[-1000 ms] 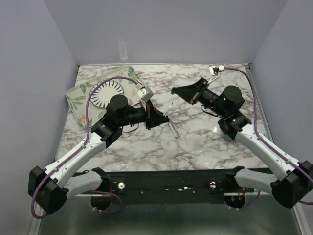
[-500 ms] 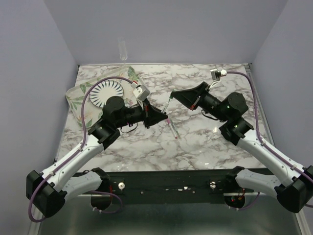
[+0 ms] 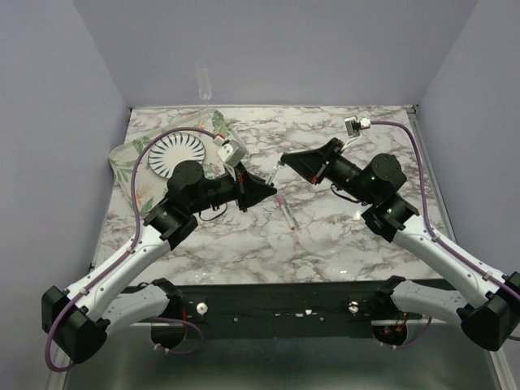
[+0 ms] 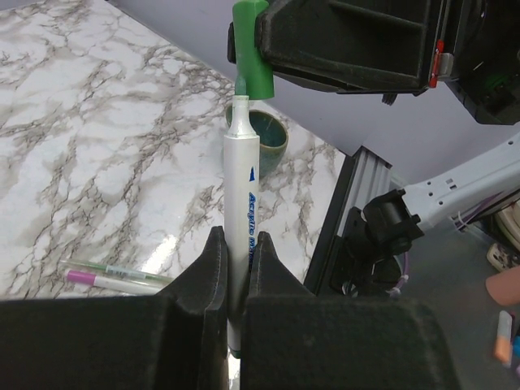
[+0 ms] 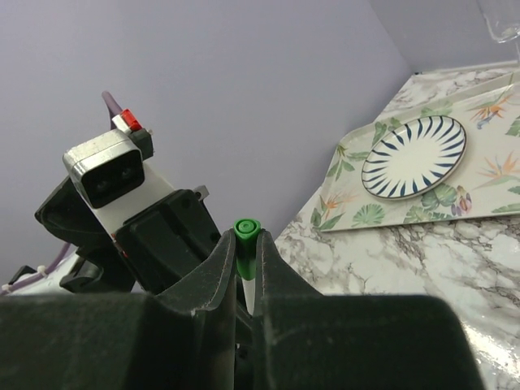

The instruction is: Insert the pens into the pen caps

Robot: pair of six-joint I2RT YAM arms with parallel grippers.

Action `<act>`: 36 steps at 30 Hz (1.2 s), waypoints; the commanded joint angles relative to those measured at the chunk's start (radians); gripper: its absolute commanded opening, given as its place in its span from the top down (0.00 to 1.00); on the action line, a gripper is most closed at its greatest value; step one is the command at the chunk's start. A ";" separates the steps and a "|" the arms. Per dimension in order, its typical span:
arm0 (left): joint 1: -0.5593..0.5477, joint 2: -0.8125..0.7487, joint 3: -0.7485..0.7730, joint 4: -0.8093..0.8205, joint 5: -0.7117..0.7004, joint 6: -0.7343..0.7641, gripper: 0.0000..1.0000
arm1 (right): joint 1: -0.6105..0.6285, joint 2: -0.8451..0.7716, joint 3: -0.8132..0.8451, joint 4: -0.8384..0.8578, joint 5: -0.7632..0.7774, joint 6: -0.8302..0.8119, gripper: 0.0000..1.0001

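Grippers: left gripper (image 3: pixel 264 192) and right gripper (image 3: pixel 289 160) face each other, tips near.
Between them: thin pale pen (image 3: pixel 276 173).
Marble tabletop (image 3: pixel 341 236): second pen (image 3: pixel 286 214) lying nearby.
Far left: striped plate (image 3: pixel 175 153) on floral tray (image 3: pixel 127 169).

We find the middle of the table (image 3: pixel 244 244) barred. The left gripper (image 3: pixel 276 193) and the right gripper (image 3: pixel 284 158) meet there tip to tip above the marble. The clamped pen (image 4: pixel 242 187) and green cap (image 4: pixel 250 49) bridge them, so nothing passes between. Just on the near side a loose pen (image 3: pixel 287 214) lies flat. The tray (image 3: pixel 126 172) with its plate (image 3: pixel 175 154) fills the far left corner, a glass (image 3: pixel 203 81) behind it. A bowl (image 4: pixel 275 140) stands on the right half, by the right arm. We see open marble along the near strip and the middle of the far edge.
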 commanded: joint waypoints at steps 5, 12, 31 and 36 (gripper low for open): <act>-0.002 -0.013 -0.010 0.004 0.002 0.011 1.00 | 0.007 0.017 0.063 -0.025 0.062 -0.026 0.99; -0.002 -0.022 -0.014 0.006 -0.002 0.010 1.00 | 0.009 0.035 0.094 -0.051 0.071 -0.028 0.99; 0.000 -0.028 -0.014 -0.002 -0.031 0.017 1.00 | 0.065 0.006 0.034 -0.098 0.109 -0.042 0.99; -0.002 -0.039 -0.016 -0.013 -0.068 0.027 1.00 | 0.111 0.003 0.033 -0.160 0.175 -0.085 0.99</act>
